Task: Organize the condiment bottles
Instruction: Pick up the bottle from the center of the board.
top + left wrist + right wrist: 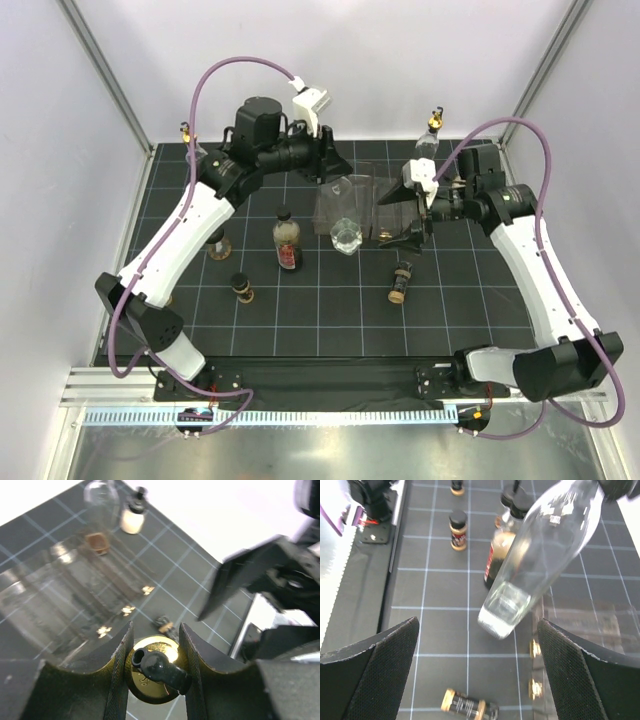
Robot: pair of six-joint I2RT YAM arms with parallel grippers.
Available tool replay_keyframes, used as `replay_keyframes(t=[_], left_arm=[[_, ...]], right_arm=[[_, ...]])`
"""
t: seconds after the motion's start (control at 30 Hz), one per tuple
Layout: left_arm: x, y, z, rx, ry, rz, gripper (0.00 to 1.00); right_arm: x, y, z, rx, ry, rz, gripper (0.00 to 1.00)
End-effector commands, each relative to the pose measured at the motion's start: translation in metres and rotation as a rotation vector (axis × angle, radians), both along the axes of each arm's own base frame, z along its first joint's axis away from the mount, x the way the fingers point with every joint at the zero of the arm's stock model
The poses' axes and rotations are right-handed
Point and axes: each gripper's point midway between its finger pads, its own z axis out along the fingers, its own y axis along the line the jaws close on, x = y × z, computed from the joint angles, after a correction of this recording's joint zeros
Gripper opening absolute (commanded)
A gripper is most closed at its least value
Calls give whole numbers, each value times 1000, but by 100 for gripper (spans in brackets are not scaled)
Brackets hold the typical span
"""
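Transfer of one clear bottle (540, 550) looks like the step in hand. The left end effector (156, 635) is pinched on the bottle's gold spout (157, 667), fingers pressed against either side of the cap. Gripped only at the top, the bottle hangs tilted in the air with its heavy square base lowest, over the near edge of the rack (365, 200). Holding it by the neck likely leaves the body free to slide into a compartment.

The right end effector (479, 625) is spread wide and holds nothing. It sits just beside the hanging base, its fingers either side of it in its own wrist view. That placement suggests it is there to steady or straighten the bottle. I cannot tell whether it touches the glass.

Most bottles are outside the rack on the bench (330, 310):
- A brown bottle (287, 240) with a red label stands left of the rack.
- A small bottle (242, 288) stands nearer the arms.
- One bottle (400, 282) lies on its side below the right end effector.
- A tall one (432, 135) stands at the back.

Judging by this, sorting is at an early stage. The tilt is the main risk, since the base could catch the rack wall.
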Motion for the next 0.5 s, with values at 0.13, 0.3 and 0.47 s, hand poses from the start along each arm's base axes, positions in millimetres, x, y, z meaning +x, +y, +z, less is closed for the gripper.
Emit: replay_keyframes(t=[0.13,0.3,0.47], left_arm=[[-60,-4,63,-139,-132,-236,0],[-80,-3,65,-150,-136,-319,0],[-93,-4,69,-164,-132,-363,0]], right_arm=[[-4,25,20,70,2,106,100],[-8,28,25,105,20,129,100],[-16,37,25,144,98,170,100]])
